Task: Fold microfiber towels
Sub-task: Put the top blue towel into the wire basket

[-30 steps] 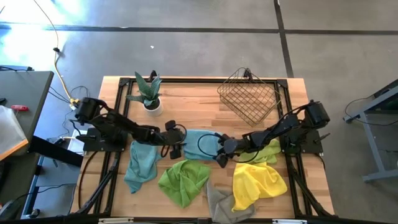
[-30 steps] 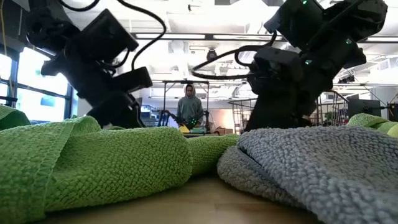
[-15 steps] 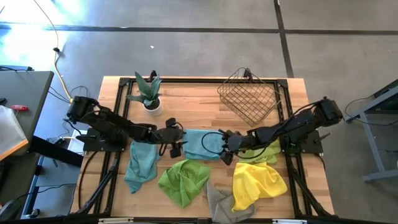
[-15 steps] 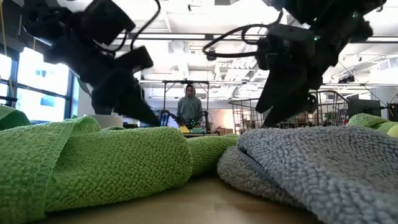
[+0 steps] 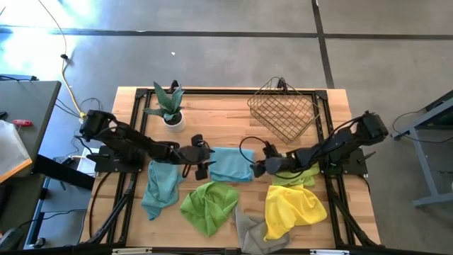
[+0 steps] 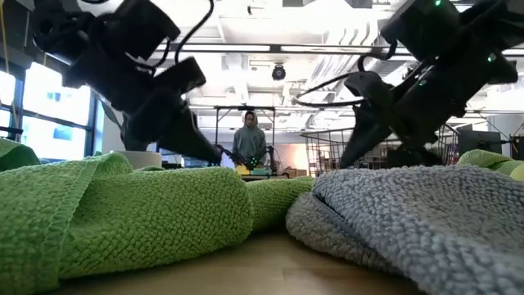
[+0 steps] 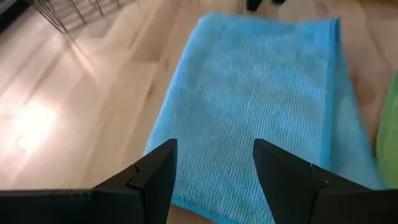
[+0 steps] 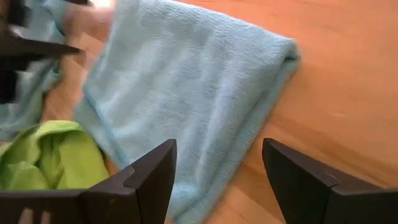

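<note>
Beyond the tabletop (image 5: 212, 113) we see a bare concrete floor, and in the low view a person (image 6: 249, 141) standing far back in the room. A copper wire basket (image 5: 282, 110) and a potted plant (image 5: 168, 106) sit along the far edge.

We have one teal towel (image 5: 230, 164) lying flat and folded at the centre, between our two arms. To finish this fold well, we judge that the edges should be squared and the layers pressed flat before moving on; any drag could pull the top layer askew.

Our left pincer (image 5: 202, 161) hovers at the folded towel's left edge, fingers spread, holding nothing. Our right pincer (image 5: 259, 167) sits just off its right edge, likewise spread and empty.

Waiting nearer the front are the second teal towel (image 5: 160, 188), a lime green towel (image 5: 209, 204), the grey towel (image 5: 249, 230), the yellow towel (image 5: 293, 207) and another lime towel (image 5: 306, 173) partly under the right arm, all crumpled.
</note>
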Tool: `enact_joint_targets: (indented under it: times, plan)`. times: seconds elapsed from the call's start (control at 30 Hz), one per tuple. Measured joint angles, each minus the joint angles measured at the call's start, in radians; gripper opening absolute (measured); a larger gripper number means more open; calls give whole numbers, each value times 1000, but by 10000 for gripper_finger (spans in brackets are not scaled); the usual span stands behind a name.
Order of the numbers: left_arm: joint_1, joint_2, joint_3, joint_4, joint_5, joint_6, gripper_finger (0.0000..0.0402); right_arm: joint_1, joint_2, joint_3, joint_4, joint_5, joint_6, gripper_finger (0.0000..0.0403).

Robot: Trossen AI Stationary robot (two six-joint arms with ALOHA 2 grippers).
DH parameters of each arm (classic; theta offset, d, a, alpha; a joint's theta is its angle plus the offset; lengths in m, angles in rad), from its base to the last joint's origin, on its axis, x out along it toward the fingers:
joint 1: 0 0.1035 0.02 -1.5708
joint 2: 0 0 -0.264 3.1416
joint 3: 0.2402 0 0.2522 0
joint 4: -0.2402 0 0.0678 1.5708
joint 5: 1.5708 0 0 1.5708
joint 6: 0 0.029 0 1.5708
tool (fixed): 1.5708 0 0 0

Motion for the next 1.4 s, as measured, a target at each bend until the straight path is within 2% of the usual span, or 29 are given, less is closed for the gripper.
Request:
enact_joint_targets:
  times: [0.33, 0.53, 0.73, 0.87, 1.17, 1.4]
  plan:
    - [-2, 132, 0, 123, 80, -1, 202, -22, 137, 46, 52, 6, 107, 232]
    - [-4, 193, 0, 196, 106, -21, 202, -23, 146, 74, 52, 2, 69, 232]
    - [-13, 202, 0, 209, 89, -20, 202, -25, 146, 74, 35, -5, 70, 222]
    - [-13, 202, 0, 208, 89, -22, 202, -25, 147, 74, 28, 5, 70, 175]
    - [-13, 200, 0, 210, 88, -50, 202, -30, 148, 74, -38, 41, 0, 15]
    - [-13, 100, 0, 198, 86, -83, 202, -52, 134, 73, -34, -5, -79, 3]
